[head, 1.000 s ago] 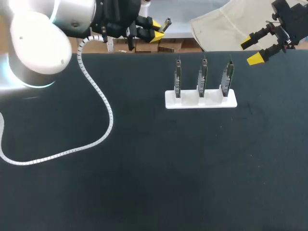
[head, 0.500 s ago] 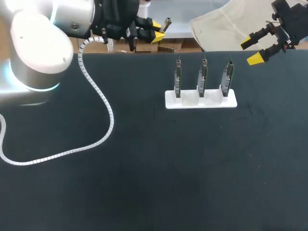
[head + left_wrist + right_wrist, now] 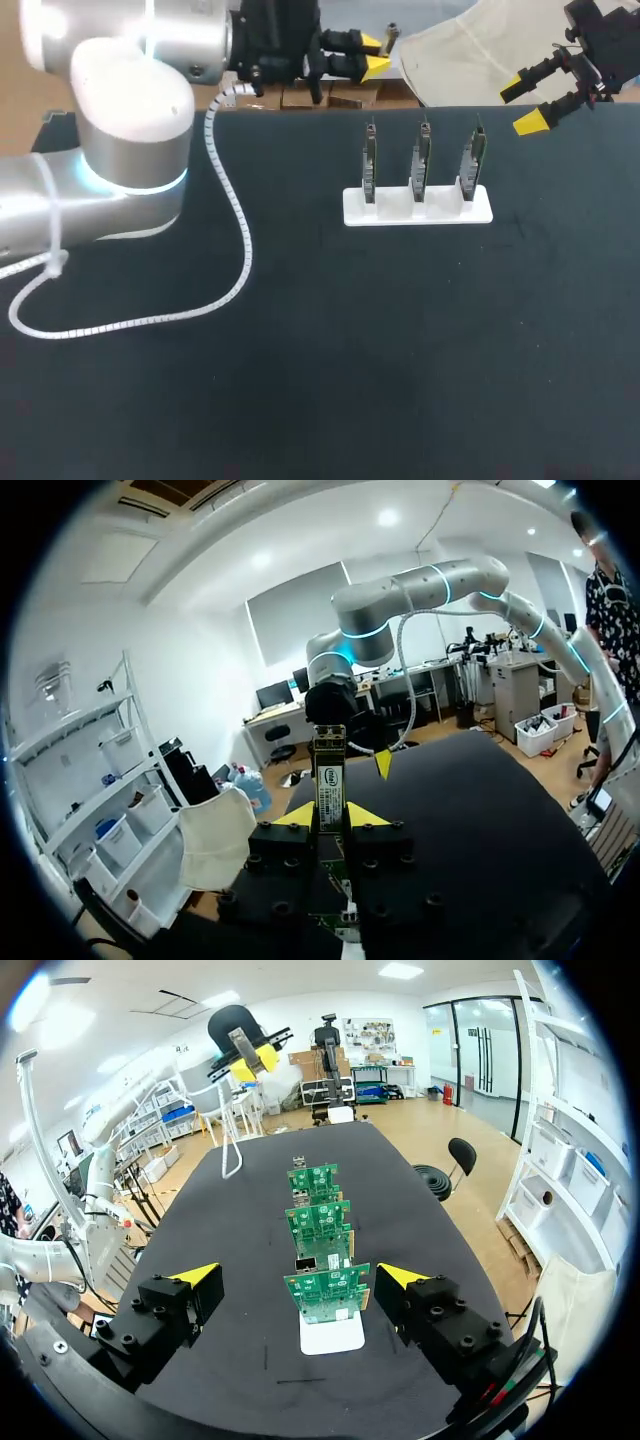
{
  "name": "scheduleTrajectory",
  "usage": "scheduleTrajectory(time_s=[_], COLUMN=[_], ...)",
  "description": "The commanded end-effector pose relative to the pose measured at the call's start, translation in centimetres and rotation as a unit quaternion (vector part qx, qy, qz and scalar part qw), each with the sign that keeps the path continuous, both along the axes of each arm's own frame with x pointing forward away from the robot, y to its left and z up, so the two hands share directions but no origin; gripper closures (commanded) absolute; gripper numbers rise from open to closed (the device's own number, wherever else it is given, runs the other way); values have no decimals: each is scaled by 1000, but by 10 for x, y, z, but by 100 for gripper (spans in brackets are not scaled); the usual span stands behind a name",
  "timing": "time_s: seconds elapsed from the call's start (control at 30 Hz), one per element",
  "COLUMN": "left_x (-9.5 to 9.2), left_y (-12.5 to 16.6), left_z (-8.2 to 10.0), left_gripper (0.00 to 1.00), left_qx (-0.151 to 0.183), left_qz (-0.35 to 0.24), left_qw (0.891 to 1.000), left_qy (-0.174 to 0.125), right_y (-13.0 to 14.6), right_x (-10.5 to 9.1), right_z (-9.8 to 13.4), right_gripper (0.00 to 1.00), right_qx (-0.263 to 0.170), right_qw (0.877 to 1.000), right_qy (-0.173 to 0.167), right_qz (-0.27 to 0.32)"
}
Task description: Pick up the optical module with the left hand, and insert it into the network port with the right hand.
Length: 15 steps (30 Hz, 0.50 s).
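Note:
My left gripper [image 3: 376, 55] hangs over the table's far edge, left of the boards, shut on the optical module [image 3: 391, 32]. In the left wrist view the slim metal module [image 3: 329, 780] stands upright between the yellow tips of the left gripper [image 3: 330, 817]. Three green circuit boards [image 3: 421, 160] stand in a row on a white stand [image 3: 418, 212]. My right gripper [image 3: 522, 103] is open above the far right corner, apart from the boards. In its own view the right gripper [image 3: 298, 1276] spreads wide on either side of the nearest board [image 3: 326, 1297], well short of it.
The left arm's white spiral cable [image 3: 215, 290] loops over the left half of the black table [image 3: 400, 350]. A beige cloth [image 3: 460, 50] lies beyond the far edge. From the right wrist, the left gripper with the module [image 3: 243, 1052] shows far past the boards.
My left arm has swung to the right along the far edge, carrying the module closer to the boards. The right arm and the boards have stayed put.

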<state>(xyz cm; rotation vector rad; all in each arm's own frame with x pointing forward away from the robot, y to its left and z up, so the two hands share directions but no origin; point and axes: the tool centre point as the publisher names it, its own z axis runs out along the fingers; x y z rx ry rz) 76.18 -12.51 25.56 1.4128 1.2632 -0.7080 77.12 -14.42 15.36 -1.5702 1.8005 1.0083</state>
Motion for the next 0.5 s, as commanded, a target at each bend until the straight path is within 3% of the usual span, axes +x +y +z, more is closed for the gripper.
scheduleTrajectory(time_s=[0.03, 0.27, 0.5], left_x=[29, 41, 36], left_y=[-21, -48, -66], left_z=[1, 8, 2], left_gripper=[100, 100, 100], left_qx=[-23, -45, -58], left_qz=[-28, -63, -88], left_qw=[999, 997, 994], left_qy=[-1, -1, 36], right_y=[0, 0, 0], right_x=[1, 1, 1], right_z=[0, 0, 0], right_gripper=[0, 0, 0], right_qx=[0, 0, 0], right_qw=[1000, 1000, 1000], right_qy=[1, 1, 1], right_qz=[1, 1, 1])
